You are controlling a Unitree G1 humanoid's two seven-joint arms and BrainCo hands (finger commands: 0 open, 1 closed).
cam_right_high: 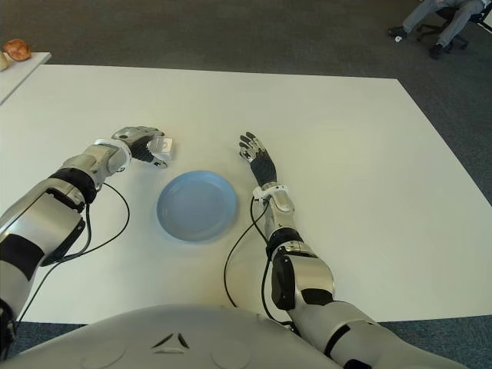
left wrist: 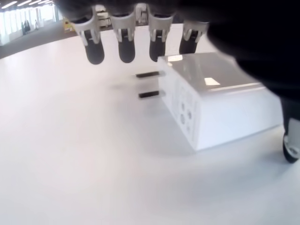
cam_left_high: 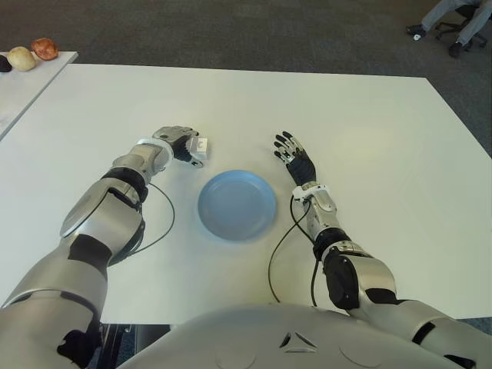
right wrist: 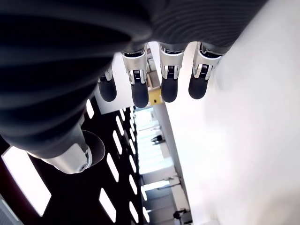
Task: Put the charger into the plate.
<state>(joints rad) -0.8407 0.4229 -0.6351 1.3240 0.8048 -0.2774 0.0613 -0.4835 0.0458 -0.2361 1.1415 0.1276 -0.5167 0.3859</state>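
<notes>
While the white charger (left wrist: 220, 101) is under the open fingers (left wrist: 125, 44) of the left hand (cam_left_high: 178, 143) beside the empty blue plate (cam_left_high: 237, 204) on the worktop (cam_left_high: 369, 138), its transfer remains undone, and the right hand (cam_left_high: 294, 159), fingers spread, is seen empty.

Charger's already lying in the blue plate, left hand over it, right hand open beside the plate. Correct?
Not quite. The charger is on the table, outside the blue plate, under the left hand, as the left eye view shows. The right hand is open beside the plate.
</notes>
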